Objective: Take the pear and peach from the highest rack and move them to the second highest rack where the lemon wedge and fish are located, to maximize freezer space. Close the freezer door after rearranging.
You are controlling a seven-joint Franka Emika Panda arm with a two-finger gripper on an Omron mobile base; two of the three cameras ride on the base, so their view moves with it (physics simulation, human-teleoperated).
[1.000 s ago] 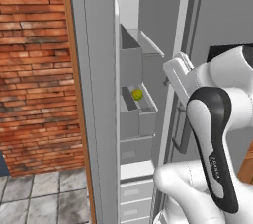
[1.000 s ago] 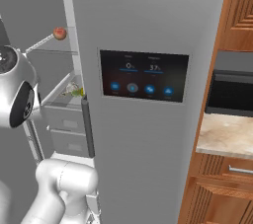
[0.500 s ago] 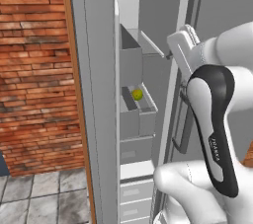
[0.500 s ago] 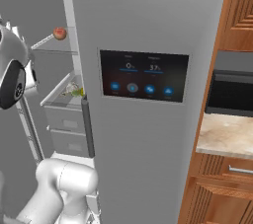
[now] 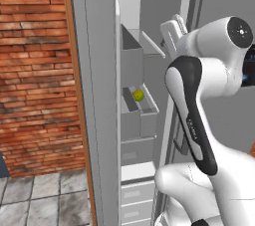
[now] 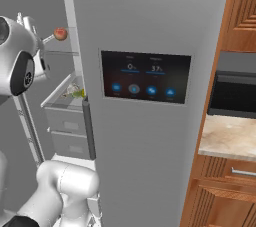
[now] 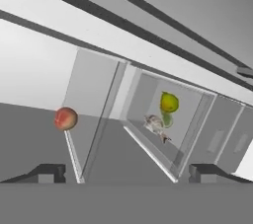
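Grey freezer: its door point(image 5: 97, 95) stands open at the left of the left base view, edge-on to the camera, so nothing on its inner face can be read.
Peach: a small reddish ball point(image 6: 60, 33) on the top rack point(image 6: 65, 46) in the right base view; in the hand view it point(image 7: 65, 118) sits near the rack's front edge, left of centre.
Pear: cannot be made out on the top rack; the robot's white arm point(image 5: 214, 60) and the freezer wall cover most of that shelf from both base cameras.
Second rack: a grey bin-like tray point(image 7: 190, 114) seen from above in the hand view, partly cut by the rack's front lip.
Yellow-green item: one piece point(image 7: 169, 102) lies in that tray toward its far side; from the left base view a yellow-green ball point(image 5: 138, 95) shows in the same bin. Whether it is the lemon wedge or a pear is too small to tell.
Fish: a pale, brownish shape point(image 7: 155, 124) just beside the yellow-green piece in the tray; blurred, with only the outline readable.
Gripper: its two dark tips point(image 7: 123, 173) stand wide apart at the bottom of the hand view, with nothing between them, well apart from the peach and the tray.
Hand from the side: in the left base view the white hand point(image 5: 172, 33) reaches into the freezer near the top rack; its fingers are hidden behind the arm.
Fridge panel: a dark touch screen point(image 6: 145, 77) on the closed right door; its labels are too small to read.
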